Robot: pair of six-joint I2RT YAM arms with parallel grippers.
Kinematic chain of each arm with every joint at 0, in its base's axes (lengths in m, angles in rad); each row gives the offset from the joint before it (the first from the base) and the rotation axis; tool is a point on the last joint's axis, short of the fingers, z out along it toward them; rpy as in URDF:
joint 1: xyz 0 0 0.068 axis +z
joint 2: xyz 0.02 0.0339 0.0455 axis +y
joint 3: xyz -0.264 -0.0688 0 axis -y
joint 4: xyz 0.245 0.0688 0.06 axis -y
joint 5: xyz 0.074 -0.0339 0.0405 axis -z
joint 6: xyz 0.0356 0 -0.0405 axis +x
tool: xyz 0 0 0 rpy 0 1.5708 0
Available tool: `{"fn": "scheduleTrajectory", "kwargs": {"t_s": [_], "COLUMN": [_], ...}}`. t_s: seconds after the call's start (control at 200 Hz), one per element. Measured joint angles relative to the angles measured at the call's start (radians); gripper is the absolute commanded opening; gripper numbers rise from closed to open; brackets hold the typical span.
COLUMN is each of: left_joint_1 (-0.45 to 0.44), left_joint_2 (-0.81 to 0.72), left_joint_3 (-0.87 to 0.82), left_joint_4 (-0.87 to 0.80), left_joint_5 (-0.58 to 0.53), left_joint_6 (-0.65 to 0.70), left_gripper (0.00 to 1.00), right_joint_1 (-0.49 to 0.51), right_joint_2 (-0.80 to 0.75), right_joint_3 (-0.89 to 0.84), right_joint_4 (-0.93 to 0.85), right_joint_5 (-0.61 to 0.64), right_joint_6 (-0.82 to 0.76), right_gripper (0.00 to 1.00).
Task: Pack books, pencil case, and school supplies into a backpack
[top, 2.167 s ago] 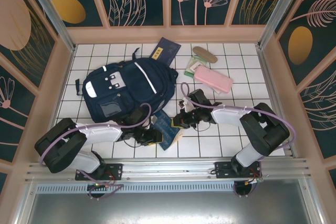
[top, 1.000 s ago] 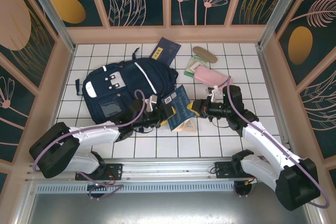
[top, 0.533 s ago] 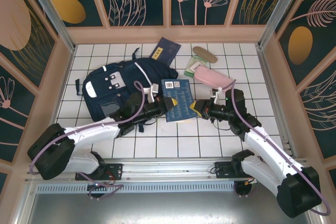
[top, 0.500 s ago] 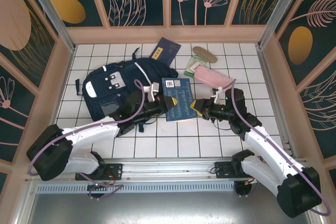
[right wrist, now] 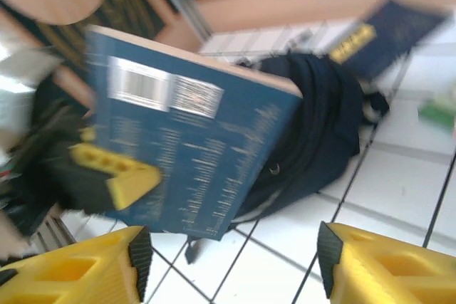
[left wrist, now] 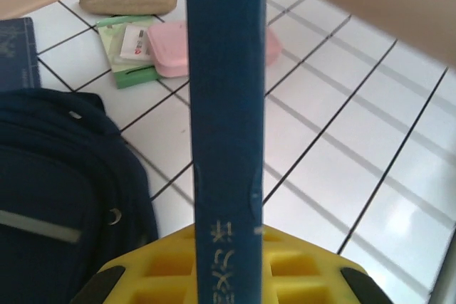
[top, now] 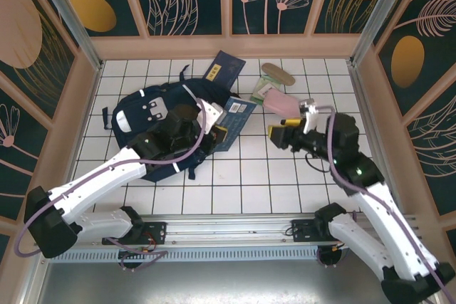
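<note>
- Clamping the blue book [top: 235, 113], left gripper [top: 218, 134] hides its lower cover, at 3 o'clock of the backpack [top: 153, 122].
- Right gripper [top: 276, 133] spread wide, empty; wrist view blurred.

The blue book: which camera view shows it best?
The right wrist view: the blue book faces that camera, its back cover with barcodes visible, though blurred. The left wrist view gives its spine edge-on between the left gripper's fingers. The top view gives the book small, by the backpack.
</note>
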Motion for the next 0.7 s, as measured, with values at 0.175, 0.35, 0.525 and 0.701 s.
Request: {"fn": "scheduleTrajectory", "kwargs": {"t_s": [0.175,0.35,0.525,0.701], "left_joint_1": [-0.002,-0.01,-0.01,-0.01], "left_joint_2": [-0.036,-0.044,-0.107,-0.174], "left_joint_3": [0.01,0.04,0.04,0.04], "left_joint_4": [-0.122,-0.243,-0.319,-0.338], "left_joint_5": [0.019,0.134,0.246,0.314], "left_joint_6": [0.238,0.419,0.579,0.688], "left_gripper": [0.0,0.0,0.0,0.0], "right_joint_1": [0.096,0.235,0.274,0.292], "right_joint_2": [-0.078,-0.063,-0.041,0.034], "right_joint_3": [0.023,0.025,0.032,0.033], "right_joint_4": [-0.01,-0.086,-0.109,-0.104], "right_joint_5": [0.002,0.005,0.006,-0.011], "right_joint_6": [-0.338,-0.607,-0.745,-0.772], "right_gripper": [0.68,0.74,0.77,0.8]}}
